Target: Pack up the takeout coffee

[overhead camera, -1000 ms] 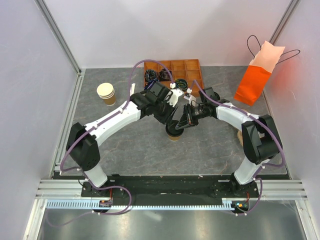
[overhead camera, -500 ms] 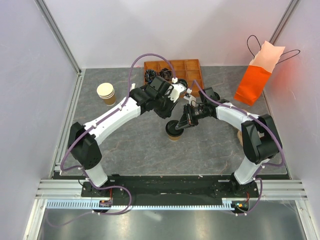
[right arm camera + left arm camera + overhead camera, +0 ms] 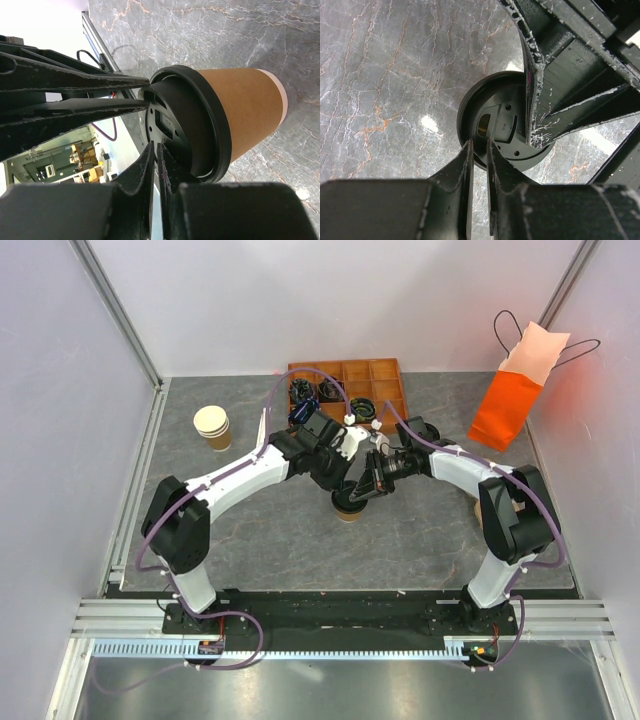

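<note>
**Both claws on the lid**

I see the takeout coffee (image 3: 349, 508) upright mid-table (image 3: 420, 540) on veined grey stone: smooth tan paper under a round black plastic lid (image 3: 495, 127). The left gripper (image 3: 479, 146) and right gripper (image 3: 155, 148), each pinched nearly shut, touch that lid.

- The coffee cup (image 3: 348, 506) stands on the table (image 3: 270, 540).
- The tray (image 3: 385, 375) lies behind the cup.
- The stack of cups (image 3: 212, 427) stands behind the cup, well to its left.
- The bag (image 3: 510, 400) stands behind it, well to its right.
- The left gripper (image 3: 479, 147) and right gripper (image 3: 155, 147) meet at the cup's top.
</note>
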You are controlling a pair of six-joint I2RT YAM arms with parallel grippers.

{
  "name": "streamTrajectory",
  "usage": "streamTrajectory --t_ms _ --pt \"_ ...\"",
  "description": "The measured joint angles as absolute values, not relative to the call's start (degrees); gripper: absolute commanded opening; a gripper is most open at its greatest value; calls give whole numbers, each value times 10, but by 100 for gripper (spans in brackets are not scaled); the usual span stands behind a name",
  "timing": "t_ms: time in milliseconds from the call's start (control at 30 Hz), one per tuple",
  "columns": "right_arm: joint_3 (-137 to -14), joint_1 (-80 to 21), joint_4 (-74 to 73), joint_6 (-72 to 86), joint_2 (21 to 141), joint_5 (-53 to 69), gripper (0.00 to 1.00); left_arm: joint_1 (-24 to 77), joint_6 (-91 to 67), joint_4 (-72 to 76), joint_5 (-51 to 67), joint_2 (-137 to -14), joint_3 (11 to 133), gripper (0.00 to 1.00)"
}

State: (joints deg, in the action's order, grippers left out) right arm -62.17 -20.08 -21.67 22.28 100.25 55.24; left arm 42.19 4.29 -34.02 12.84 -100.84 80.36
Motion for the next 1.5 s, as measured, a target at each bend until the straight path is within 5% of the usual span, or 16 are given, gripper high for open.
streamTrajectory --t_ms 433,700,767,933,1100,1333,1500 --pt "-632 -201 -217 223 1005 559 25 409 37 -379 179 -971 810 47" --pt "-667 -201 -212 229 993 555 37 364 21 -351 238 -907 794 89" --pt "-668 -201 -210 234 978 554 40 365 23 -338 247 -879 773 92" --pt "-667 -193 -220 224 929 534 43 371 38 -323 256 -843 749 87" --pt "-659 -181 -262 180 905 494 38 398 69 -323 240 -854 757 68" --pt "-621 -176 -310 150 903 456 23 447 88 -337 194 -936 817 40" --pt "-607 -166 -324 157 888 441 7 458 88 -337 167 -982 822 30"
